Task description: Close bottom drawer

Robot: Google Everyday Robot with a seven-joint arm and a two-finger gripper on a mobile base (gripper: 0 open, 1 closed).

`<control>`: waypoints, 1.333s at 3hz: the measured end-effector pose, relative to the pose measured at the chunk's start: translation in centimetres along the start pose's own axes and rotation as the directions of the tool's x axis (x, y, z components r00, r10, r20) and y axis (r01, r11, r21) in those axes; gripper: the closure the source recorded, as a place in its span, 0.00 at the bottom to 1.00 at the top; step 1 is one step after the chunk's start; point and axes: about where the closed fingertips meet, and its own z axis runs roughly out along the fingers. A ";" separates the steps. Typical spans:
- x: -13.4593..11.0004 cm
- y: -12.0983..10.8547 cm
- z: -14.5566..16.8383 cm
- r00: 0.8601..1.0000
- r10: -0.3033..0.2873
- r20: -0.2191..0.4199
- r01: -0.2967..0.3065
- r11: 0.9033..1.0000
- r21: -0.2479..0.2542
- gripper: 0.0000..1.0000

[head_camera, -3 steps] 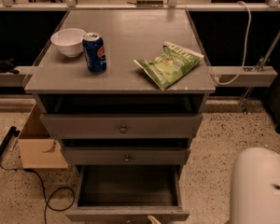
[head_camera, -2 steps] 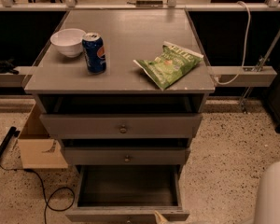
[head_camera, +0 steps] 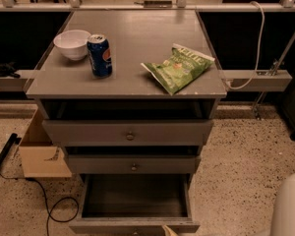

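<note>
The bottom drawer of the grey cabinet is pulled far out, and its dark box shows nothing inside. Its flat front runs along the lower edge of the camera view. Only a pale tip of my gripper shows there, overlapping the lower edge of the drawer front and right of its middle. The rest of the gripper is cut off by the frame edge. A white part of my arm fills the lower right corner.
The two upper drawers stick out slightly. On the cabinet top are a white bowl, a blue can and a green chip bag. A cardboard box and a black cable lie on the floor to the left.
The white arm part has slid right, so less of it shows. The gripper tip has shifted slightly right along the drawer front. The drawer has not moved.
</note>
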 end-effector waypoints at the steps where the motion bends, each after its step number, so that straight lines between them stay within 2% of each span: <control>1: 0.2 -0.2 -0.2 1.000 0.010 -0.003 -0.010 1.000 0.006 0.00; 2: 0.6 -0.4 -0.2 1.000 0.024 -0.009 -0.024 1.000 0.010 0.00; 3: 1.0 0.0 1.6 0.997 0.067 -0.039 -0.069 0.997 -0.034 0.00; 4: 1.7 3.1 3.6 0.993 0.111 -0.030 -0.113 0.989 -0.094 0.00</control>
